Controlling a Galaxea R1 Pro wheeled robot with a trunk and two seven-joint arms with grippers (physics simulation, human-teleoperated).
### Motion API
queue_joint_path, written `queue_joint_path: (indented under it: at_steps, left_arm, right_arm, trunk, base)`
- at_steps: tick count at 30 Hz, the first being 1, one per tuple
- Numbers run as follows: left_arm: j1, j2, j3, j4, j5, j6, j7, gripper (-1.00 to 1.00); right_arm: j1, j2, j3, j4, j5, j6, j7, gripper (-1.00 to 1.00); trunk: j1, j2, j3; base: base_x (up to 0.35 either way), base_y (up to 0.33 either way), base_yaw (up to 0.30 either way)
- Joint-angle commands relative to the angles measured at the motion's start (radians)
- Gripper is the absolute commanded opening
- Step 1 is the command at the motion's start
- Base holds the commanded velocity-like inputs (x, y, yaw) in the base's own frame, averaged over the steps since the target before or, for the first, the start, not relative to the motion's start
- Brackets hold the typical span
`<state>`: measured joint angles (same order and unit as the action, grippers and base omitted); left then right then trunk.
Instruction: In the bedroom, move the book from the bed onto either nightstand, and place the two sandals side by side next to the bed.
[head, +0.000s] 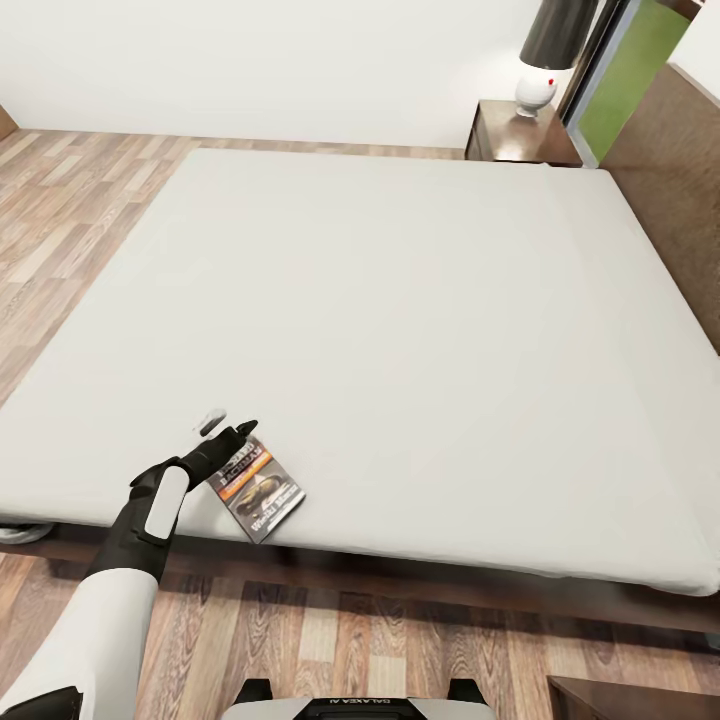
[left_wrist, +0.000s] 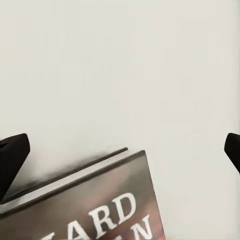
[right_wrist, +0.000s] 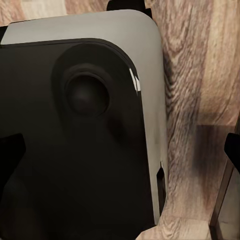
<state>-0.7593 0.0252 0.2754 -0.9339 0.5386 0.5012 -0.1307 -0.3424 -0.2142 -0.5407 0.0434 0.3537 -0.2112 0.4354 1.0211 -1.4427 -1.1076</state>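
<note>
The book (head: 262, 488) lies flat on the bed (head: 400, 300), close to its near edge, with the dark cover, orange band and white lettering facing up. My left gripper (head: 228, 428) hovers at the book's far left corner, open and holding nothing. In the left wrist view the book (left_wrist: 100, 205) lies just short of the gripper (left_wrist: 120, 150), whose black fingertips (left_wrist: 12, 155) stand wide apart over bare mattress. My right gripper (right_wrist: 120, 155) is open above the robot's base (right_wrist: 80, 125). A nightstand (head: 520, 135) stands at the bed's far right corner. The two sandals are out of view.
A lamp (head: 545, 60) with a white base and dark shade sits on the nightstand. The brown headboard (head: 670, 180) runs along the bed's right side, with a window (head: 635, 70) showing green beyond it. Wood-plank floor (head: 60, 220) lies left of the bed. A dark wooden corner (head: 630, 700) shows near me at the right.
</note>
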Motion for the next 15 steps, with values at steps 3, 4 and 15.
queue_joint_path:
  at_steps: [3, 4, 15]
  left_arm:
    - [0.000, -0.001, 0.002, 0.007, 0.004, 0.011, 0.001, 1.00]
    - [0.000, -0.001, 0.002, 0.007, 0.004, 0.011, 0.000, 1.00]
    - [0.000, -0.001, 0.002, 0.007, 0.004, 0.011, 0.000, 1.00]
  right_arm:
    - [-0.001, -0.002, -0.008, 0.004, 0.009, -0.007, 0.000, 1.00]
    - [-0.001, -0.002, -0.008, 0.004, 0.009, -0.007, 0.000, 1.00]
    - [-0.001, -0.001, -0.008, 0.004, 0.009, -0.007, 0.000, 1.00]
  trunk:
    - [0.000, 0.000, -0.001]
    - [0.000, 0.000, -0.001]
    - [0.000, 0.000, -0.001]
  base:
    - [0.000, -0.008, 0.000]
    - [0.000, -0.004, 0.000]
    - [-0.056, 0.000, 0.000]
